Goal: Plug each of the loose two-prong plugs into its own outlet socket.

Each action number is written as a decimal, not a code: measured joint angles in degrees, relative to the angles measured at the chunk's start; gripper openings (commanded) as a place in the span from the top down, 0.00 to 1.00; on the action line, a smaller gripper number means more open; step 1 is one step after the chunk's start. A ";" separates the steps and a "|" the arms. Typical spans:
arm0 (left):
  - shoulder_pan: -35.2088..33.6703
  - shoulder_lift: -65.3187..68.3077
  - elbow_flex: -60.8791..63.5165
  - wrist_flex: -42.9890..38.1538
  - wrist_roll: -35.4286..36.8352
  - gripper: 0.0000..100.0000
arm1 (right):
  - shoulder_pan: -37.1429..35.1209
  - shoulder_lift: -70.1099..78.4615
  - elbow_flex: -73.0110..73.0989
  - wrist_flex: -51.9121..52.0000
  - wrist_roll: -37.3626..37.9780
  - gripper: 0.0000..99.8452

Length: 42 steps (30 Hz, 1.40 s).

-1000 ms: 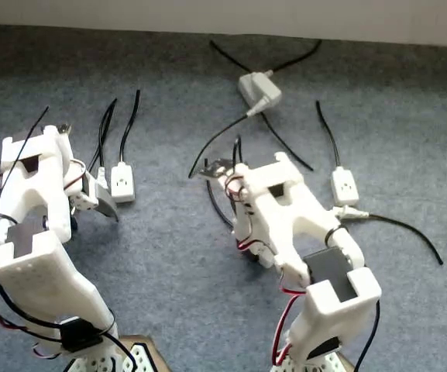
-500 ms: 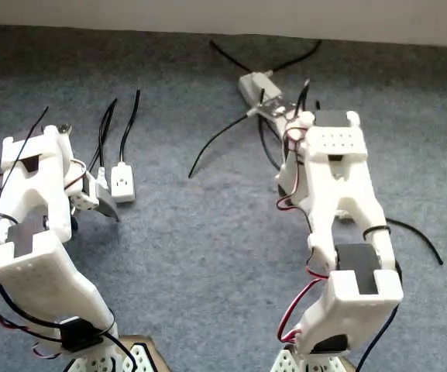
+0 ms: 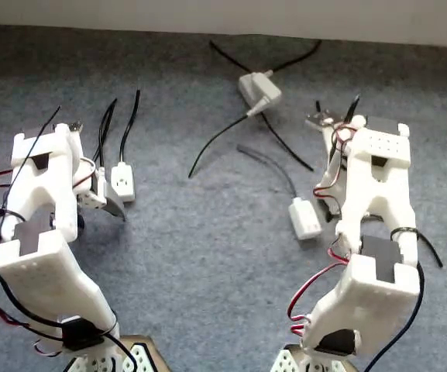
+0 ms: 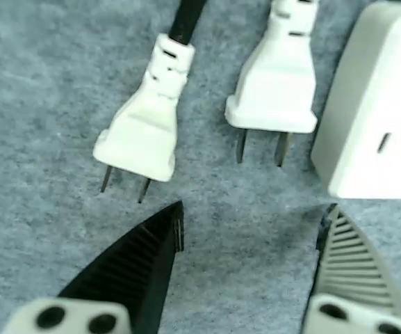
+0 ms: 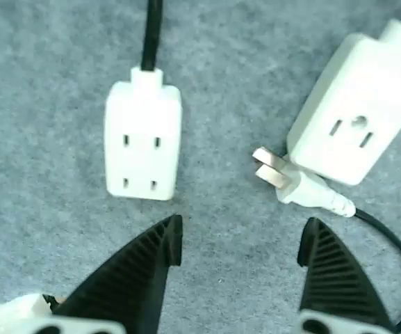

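Note:
Two white two-prong plugs, one [image 4: 143,139] beside the other [image 4: 275,97], lie flat on the grey carpet with prongs toward my left gripper [image 4: 252,217]. That gripper is open and empty, just short of them. A white outlet socket [image 4: 377,118] lies beside the plugs, the same outlet [image 3: 122,181] seen from above. My right gripper [image 5: 243,226] is open and empty over a white two-socket outlet [image 5: 143,139] on a black cord. Beside it a third plug [image 5: 294,182] lies against another white outlet [image 5: 356,111].
In the high view my right arm [image 3: 370,178] stands at the right. A white outlet [image 3: 304,218] with a thin cord lies just left of it. A white adapter [image 3: 258,89] with crossing black cords sits at the back. My left gripper [image 3: 103,198] is by the left outlet.
My right arm swung from the middle of the carpet toward the back, then over to the right. The outlet left of it has come into view. My left arm shifted slightly right.

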 measured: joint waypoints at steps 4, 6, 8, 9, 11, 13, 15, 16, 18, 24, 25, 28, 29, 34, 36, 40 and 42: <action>0.00 0.00 0.26 0.00 3.60 0.69 | 0.09 0.00 -0.09 0.26 0.44 0.74; 0.00 0.00 0.53 0.00 4.22 0.69 | 1.58 0.00 -0.09 -0.97 0.53 0.74; 0.00 0.00 0.62 0.00 4.40 0.69 | 2.90 0.00 -0.09 -3.16 0.97 0.74; 0.00 0.00 0.62 0.00 4.22 0.69 | 2.99 0.00 0.44 -4.22 1.05 0.74; 0.09 0.00 0.79 -0.97 4.31 0.69 | 2.20 0.00 3.16 -4.40 1.14 0.74; 0.44 0.00 1.67 -2.11 4.40 0.69 | 1.41 0.00 5.27 -5.80 1.14 0.74; 0.53 -0.09 2.11 -2.73 4.40 0.69 | 0.79 0.00 5.54 -7.47 1.14 0.74; 0.62 -0.09 2.11 -2.81 4.40 0.69 | 0.53 0.00 5.54 -8.00 0.79 0.74; 0.70 -0.09 2.20 -2.81 4.40 0.69 | -0.09 0.00 5.54 -8.44 -0.18 0.74; 0.70 -0.09 2.20 -2.81 4.40 0.69 | -3.96 0.70 7.56 -11.69 -1.23 0.74; 0.70 -0.09 2.20 -2.81 4.40 0.69 | -4.84 0.62 8.18 -12.66 -1.23 0.74; 0.70 -0.09 2.20 -2.81 4.40 0.69 | -7.30 0.53 9.67 -16.35 -1.23 0.74; 0.70 -0.09 2.20 -2.81 4.40 0.69 | -8.35 0.53 9.93 -17.14 -1.32 0.74; 0.70 -0.09 2.20 -2.81 4.40 0.69 | -11.34 1.32 11.25 -17.85 -2.46 0.74; 0.70 -0.09 2.20 -2.81 4.40 0.69 | -9.67 1.32 9.76 -17.85 -2.73 0.74; 0.70 -0.09 2.20 -2.81 4.40 0.69 | -3.87 1.23 4.57 -15.91 -2.81 0.74; 0.70 -0.09 2.20 -2.81 4.40 0.69 | -1.23 0.53 1.49 -13.71 -3.08 0.74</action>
